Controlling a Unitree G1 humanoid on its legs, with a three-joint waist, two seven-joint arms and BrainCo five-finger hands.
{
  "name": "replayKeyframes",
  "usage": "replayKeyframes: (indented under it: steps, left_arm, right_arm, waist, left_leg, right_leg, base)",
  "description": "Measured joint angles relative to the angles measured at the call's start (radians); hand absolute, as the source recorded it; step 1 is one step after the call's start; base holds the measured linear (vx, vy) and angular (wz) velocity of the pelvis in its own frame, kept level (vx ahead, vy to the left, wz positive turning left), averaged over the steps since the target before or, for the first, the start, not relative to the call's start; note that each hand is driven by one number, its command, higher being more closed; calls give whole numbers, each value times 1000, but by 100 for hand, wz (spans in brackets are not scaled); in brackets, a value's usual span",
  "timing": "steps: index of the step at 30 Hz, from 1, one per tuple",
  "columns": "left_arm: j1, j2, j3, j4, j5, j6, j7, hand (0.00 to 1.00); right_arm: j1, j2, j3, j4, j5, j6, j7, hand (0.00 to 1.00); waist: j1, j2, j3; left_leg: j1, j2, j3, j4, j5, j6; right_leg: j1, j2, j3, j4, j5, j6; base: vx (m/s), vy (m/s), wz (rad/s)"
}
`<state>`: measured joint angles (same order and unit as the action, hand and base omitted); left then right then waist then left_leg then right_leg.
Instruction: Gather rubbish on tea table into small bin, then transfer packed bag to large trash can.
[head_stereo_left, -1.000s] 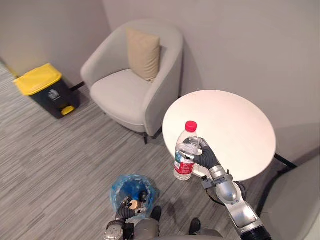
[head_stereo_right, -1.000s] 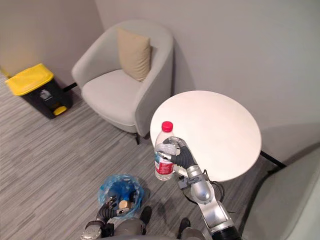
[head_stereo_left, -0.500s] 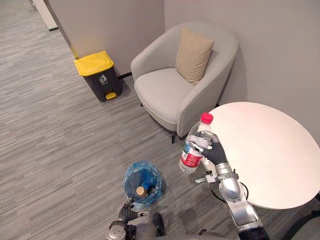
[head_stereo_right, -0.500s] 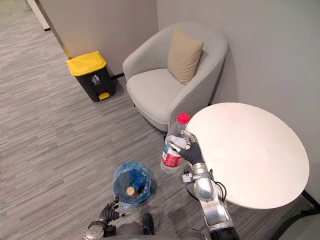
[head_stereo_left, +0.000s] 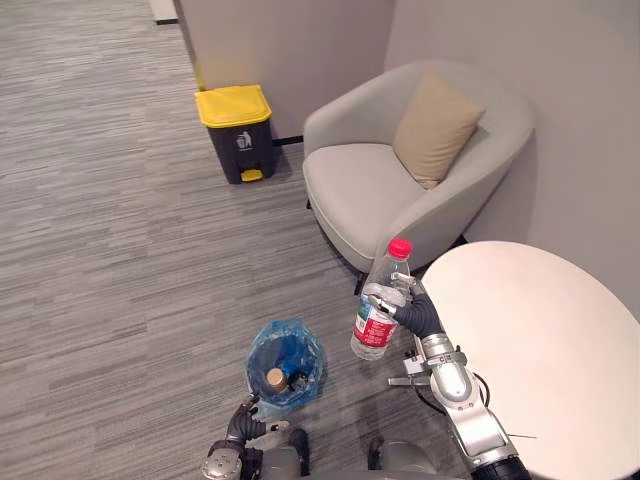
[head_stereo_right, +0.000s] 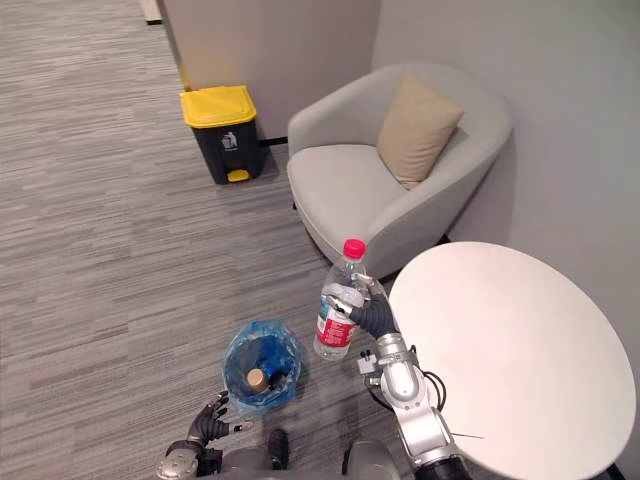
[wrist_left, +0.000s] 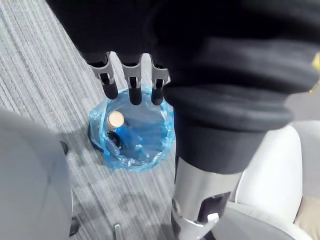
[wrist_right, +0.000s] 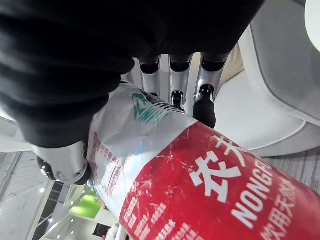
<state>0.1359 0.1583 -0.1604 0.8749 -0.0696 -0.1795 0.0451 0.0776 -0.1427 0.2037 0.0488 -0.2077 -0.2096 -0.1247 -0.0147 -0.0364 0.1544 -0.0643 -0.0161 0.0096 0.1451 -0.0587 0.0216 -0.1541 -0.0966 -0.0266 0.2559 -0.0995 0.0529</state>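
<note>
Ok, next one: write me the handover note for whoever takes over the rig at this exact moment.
Right robot hand: shut on the water bottle, held upright in the air off the edge of the tea table.
Left robot hand: open, holding nothing, low by the small bin.
Small bin: on the floor, lined with a blue bag, some rubbish already inside.
Large trash can: yellow lid shut, by the far wall.
Left: drop the bottle in the small bin, then carry the bag to the large trash can.
</note>
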Motion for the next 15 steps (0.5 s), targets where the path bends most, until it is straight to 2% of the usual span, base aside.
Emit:
replayKeyframes:
  steps: [1, 3, 5, 6, 8, 9, 10, 12, 13, 15]
  left_arm:
    - [-4, -2, -1, 5, 0, 0, 0, 0]
    - [0, -22, 2, 6, 1, -1, -1, 0]
    - [5, -26, 4, 7, 0, 0, 0, 0]
    - [5, -27, 14, 7, -1, 0, 0, 0]
    - [2, -26, 15, 4, -1, 0, 0, 0]
    - [-1, -26, 15, -7, -1, -1, -1, 0]
    - [-4, -27, 14, -11, -1, -1, 0, 0]
    - [-12, -34, 13, -18, 0, 0, 0, 0]
    - [-14, -36, 12, -19, 0, 0, -1, 0]
    - [-21, -33, 11, -18, 1, 5, 0, 0]
  right_arm:
    - [3, -3, -5, 6, 0, 0, -1, 100]
    - [10, -18, -18, 6, 1, 2, 0, 100]
    - [22, -19, -36, 7, 1, 2, 1, 100]
    - [38, -19, -40, 5, 3, 2, 2, 100]
    - [51, -19, -43, 3, 7, 2, 1, 100]
    - [52, -18, -39, 0, 11, 2, 1, 100]
    - [53, -19, -39, -4, 12, 1, 1, 100]
    - [60, -20, -40, -32, 16, 0, 0, 100]
    - [60, -20, -45, -34, 18, 0, -1, 100]
    - [61, -18, -50, -31, 19, 1, -1, 100]
  waist:
    - [-3, -2, -1]
    - [4, 45, -7]
    - [3, 67, -11]
    - [7, 68, -9]
    - [10, 59, -2]
    - [20, 49, 4]
    - [28, 48, 4]
    - [28, 55, 1]
    - [28, 58, 2]
    - [33, 50, 8]
  left_leg:
    - [3, -5, -28, -1, -1, -8]
    - [-13, 19, -65, 2, -4, -32]
    - [-33, 38, -93, 28, -9, -46]
    - [-35, 56, -92, 56, -22, -63]
    - [-54, 75, -55, 133, -40, -73]
    - [-73, 90, 4, 194, -44, -69]
    - [-81, 99, 36, 211, -49, -62]
    - [-86, 133, 178, 199, -68, -32]
    - [-82, 138, 200, 186, -73, -25]
    - [-63, 123, 210, 143, -60, -34]
  right_leg:
    - [13, -3, -13, 4, 28, -2]
    - [19, 15, -62, -20, 23, -9]
    - [39, 29, -113, -38, 29, -22]
    - [73, 43, -141, -57, 21, -35]
    - [134, 55, -184, -89, 13, -48]
    - [164, 58, -201, -106, 10, -52]
    - [172, 61, -206, -111, 9, -53]
    - [184, 65, -244, -121, 5, -59]
    - [184, 66, -251, -121, 5, -58]
    - [183, 56, -259, -119, -1, -48]
  base:
    - [166, -230, 86]
    - [179, -213, 52]
    - [157, -173, 60]
    - [152, -164, 65]
    - [110, -124, 60]
    - [85, -98, 46]
    - [71, -73, 34]
    - [47, -12, 39]
    - [23, 44, 40]
    - [30, 51, 24]
